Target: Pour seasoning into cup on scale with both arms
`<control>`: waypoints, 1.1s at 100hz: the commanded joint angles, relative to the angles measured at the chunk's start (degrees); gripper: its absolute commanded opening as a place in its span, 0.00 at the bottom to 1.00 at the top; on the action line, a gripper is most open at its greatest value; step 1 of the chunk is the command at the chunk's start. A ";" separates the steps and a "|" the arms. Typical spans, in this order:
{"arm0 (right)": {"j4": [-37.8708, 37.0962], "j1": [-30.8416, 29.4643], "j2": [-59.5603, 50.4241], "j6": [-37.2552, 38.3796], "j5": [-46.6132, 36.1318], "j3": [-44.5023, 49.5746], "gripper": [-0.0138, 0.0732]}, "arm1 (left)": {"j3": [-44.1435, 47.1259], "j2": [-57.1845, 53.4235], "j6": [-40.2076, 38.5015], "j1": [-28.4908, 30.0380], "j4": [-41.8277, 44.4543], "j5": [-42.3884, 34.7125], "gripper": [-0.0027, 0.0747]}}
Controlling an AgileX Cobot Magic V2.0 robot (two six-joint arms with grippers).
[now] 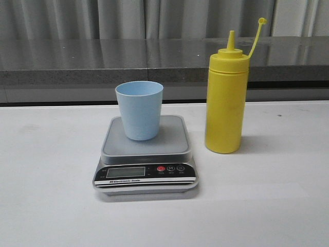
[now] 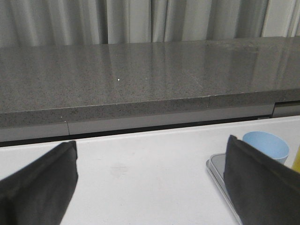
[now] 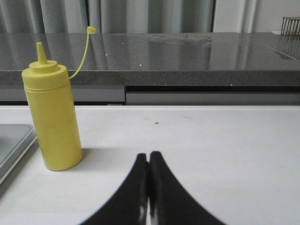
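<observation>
Front view: one cup (image 1: 139, 109), one scale (image 1: 146, 159) and one bottle (image 1: 226, 98) stand on the white table (image 1: 46, 195). The cup sits upright on the scale's platform, toward its rear. The bottle stands upright on the table just right of the scale, apart from it, its nozzle bare and the cap strap (image 1: 256, 37) arching up to the right. The scale's panel faces the camera with one display and one red button (image 1: 161, 169). Neither arm shows here.

Left wrist view: the left gripper (image 2: 150, 183) has its two fingers (image 2: 40, 187) spread wide with nothing between them but bare table. Past one finger, the cup's rim (image 2: 266, 144) and a corner of the scale (image 2: 216, 166) peek out, plus a sliver of yellow at the frame edge. A grey ledge (image 2: 140, 79) and curtains run behind.

Right wrist view: the right gripper (image 3: 149, 161) has its two fingers pressed together, holding nothing. The bottle (image 3: 51, 117) stands beyond and to one side, well apart from the fingertips, with a corner of the scale (image 3: 14, 140) next to it. The cup is out of this view.
</observation>
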 commanded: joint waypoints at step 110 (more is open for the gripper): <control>-0.48 -0.27 -1.10 -0.01 -4.80 -1.18 0.08 | 3.66 -3.45 -0.15 0.03 0.26 -3.05 0.01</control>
